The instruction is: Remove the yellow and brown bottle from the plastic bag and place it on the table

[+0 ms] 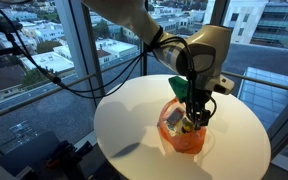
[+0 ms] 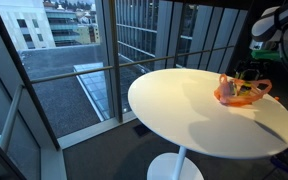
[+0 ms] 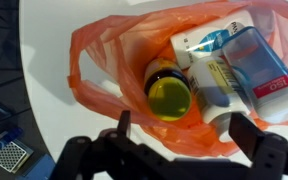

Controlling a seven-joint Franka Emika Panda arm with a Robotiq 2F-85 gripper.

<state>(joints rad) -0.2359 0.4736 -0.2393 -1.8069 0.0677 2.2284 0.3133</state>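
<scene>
Several items (image 3: pixel 234 70), the bottle (image 3: pixel 169 95) among them, were held in the bag (image 3: pixel 99 45) directly below the pincer (image 3: pixel 182 128), whose jaws were spread.

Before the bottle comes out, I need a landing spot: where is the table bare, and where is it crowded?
The white table is bare from the orange bag across to the opposite rim in both exterior views. Crowded inside the bag: the yellow-capped bottle sits against white and blue packages, under the open gripper.

Little legible text on the labels.
</scene>
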